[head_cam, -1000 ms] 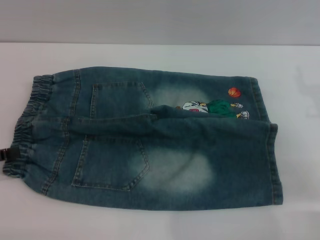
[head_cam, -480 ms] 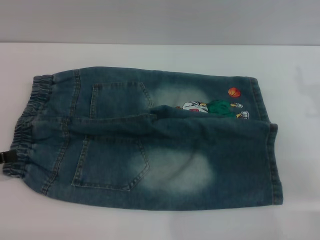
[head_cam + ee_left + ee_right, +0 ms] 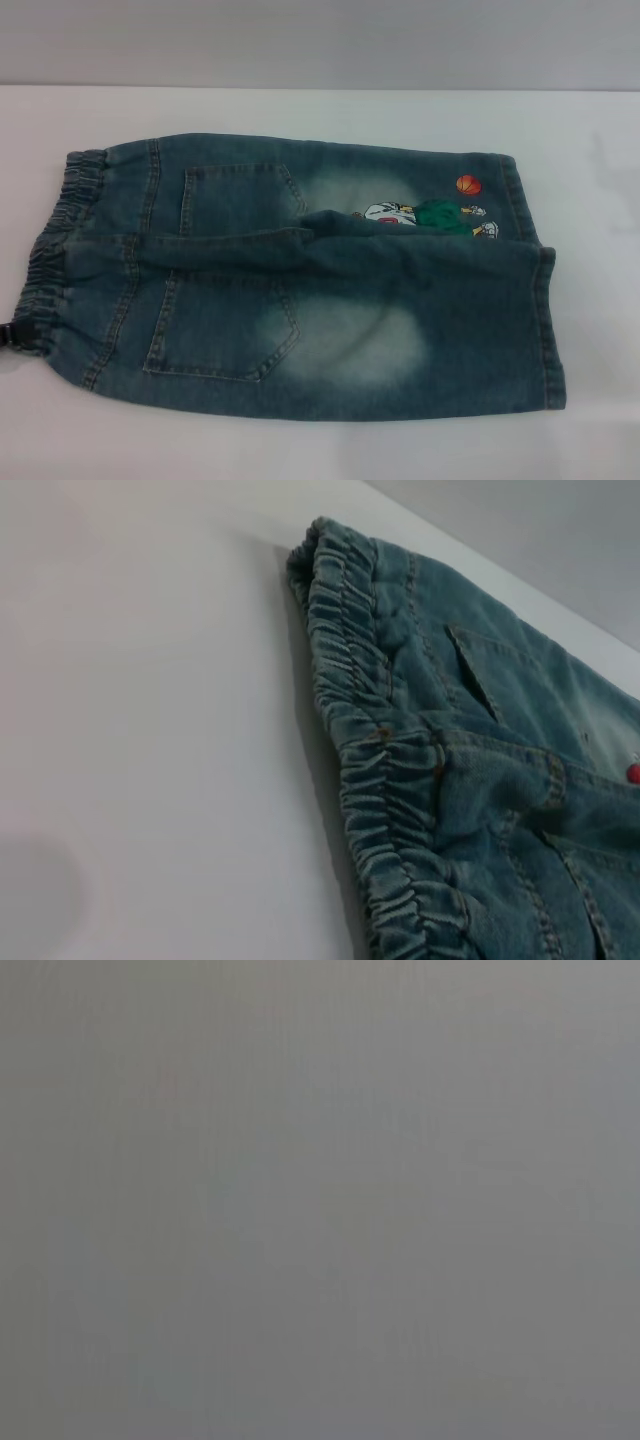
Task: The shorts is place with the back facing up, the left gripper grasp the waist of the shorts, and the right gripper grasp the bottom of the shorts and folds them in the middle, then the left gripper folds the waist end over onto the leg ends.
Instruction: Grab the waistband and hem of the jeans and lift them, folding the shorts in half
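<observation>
Right now I see the white table (image 3: 300,110) carrying the shorts (image 3: 300,290) back-up, already halved lengthwise, waist (image 3: 50,260) left, so I'd bring the left gripper (image 3: 12,335), finger state unreadable, squarely onto that band; right gripper unseen.

The shorts (image 3: 300,280) are lying flat, back side up, both patch pockets showing, faded blue-green denim with pale bleached patches. The waist (image 3: 55,250) is puckered elastic on the left; the leg ends (image 3: 535,290) sit on the right, by the cartoon print.
</observation>
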Robot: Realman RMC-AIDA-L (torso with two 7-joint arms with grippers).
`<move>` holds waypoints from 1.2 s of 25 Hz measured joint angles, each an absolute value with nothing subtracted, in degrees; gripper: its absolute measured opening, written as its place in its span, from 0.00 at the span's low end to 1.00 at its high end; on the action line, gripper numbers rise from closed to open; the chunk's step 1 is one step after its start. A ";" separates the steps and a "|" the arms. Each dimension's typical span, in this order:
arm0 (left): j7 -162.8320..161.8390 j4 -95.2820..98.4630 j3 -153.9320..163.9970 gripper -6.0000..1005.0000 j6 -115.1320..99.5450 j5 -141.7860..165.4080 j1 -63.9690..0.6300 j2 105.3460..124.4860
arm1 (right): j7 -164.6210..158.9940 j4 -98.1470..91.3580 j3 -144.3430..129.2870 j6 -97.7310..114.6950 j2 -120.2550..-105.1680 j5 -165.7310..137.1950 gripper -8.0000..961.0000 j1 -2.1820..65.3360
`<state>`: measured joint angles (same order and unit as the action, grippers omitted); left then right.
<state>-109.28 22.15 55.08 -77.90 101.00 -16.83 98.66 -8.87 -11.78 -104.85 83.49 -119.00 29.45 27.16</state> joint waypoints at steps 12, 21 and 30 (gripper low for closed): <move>-109.34 22.24 55.12 0.77 -79.36 101.50 -17.61 99.26 | -8.87 -11.78 -104.85 83.25 -119.00 29.29 0.74 27.25; -109.39 22.35 52.89 0.77 -82.04 101.38 -18.71 99.42 | -8.87 -11.78 -104.85 83.23 -119.00 29.62 0.74 27.17; -109.37 23.09 52.29 0.77 -82.16 101.49 -18.83 99.79 | -8.87 -11.78 -104.52 83.23 -119.00 29.62 0.74 26.83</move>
